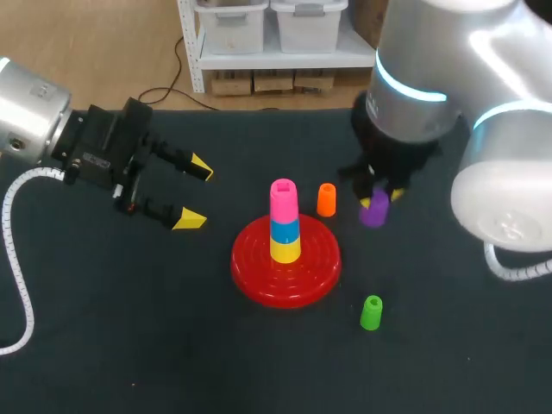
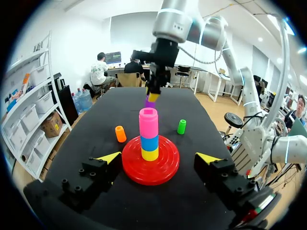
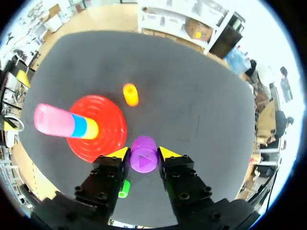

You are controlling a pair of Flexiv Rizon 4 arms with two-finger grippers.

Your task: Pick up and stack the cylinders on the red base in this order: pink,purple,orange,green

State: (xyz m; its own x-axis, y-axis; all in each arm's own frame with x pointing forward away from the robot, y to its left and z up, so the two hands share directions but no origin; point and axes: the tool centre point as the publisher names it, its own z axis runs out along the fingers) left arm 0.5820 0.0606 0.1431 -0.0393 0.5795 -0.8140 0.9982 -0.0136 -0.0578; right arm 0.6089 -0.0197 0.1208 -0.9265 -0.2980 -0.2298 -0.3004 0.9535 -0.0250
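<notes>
On the red base stands a stack of yellow, blue and pink cylinders, the pink cylinder on top. My right gripper is shut on the purple cylinder, held just right of the stack; the wrist view shows the purple cylinder pinched between the yellow fingertips, above the table. The orange cylinder stands behind the base and the green cylinder in front at the right. My left gripper hangs open to the left of the base, with nothing in it.
The black table carries only these things. A white cable loops over its left edge under my left arm. My right arm's bulky grey body fills the far right.
</notes>
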